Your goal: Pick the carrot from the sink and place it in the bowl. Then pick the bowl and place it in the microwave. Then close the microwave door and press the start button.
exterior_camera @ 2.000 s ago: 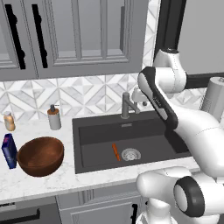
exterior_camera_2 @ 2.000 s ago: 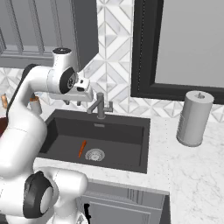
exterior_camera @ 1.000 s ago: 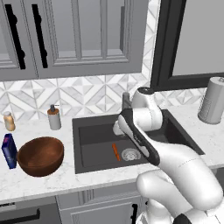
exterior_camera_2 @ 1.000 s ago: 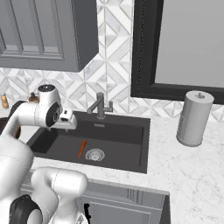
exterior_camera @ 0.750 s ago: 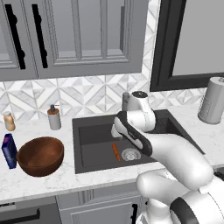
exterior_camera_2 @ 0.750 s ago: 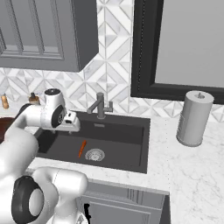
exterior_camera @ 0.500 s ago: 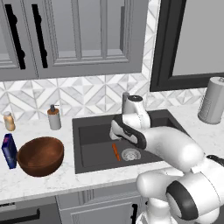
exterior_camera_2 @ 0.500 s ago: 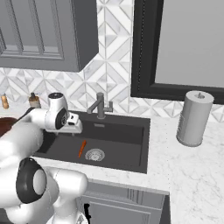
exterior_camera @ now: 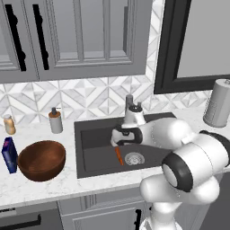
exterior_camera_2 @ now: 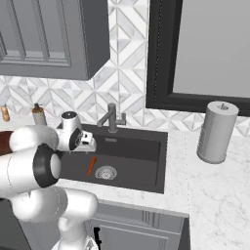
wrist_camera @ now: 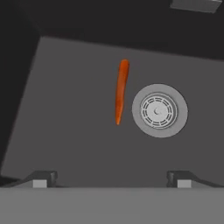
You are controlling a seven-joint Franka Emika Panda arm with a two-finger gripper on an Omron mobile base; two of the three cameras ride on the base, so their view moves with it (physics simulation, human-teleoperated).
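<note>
End effector (wrist_camera: 109, 178), jaws spread wide and empty, has swung down over the sink (exterior_camera: 94, 134) and now hangs above the carrot (wrist_camera: 120, 91), which lies on the basin floor just left of the drain (wrist_camera: 159, 110), ready for descent; the bowl (exterior_camera: 41, 159) waits on the desk at left.

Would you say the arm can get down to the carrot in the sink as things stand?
Probably yes. The gripper hangs above the sink with its jaws open, and the carrot lies bare on the basin floor beside the drain, nothing between them.
</note>
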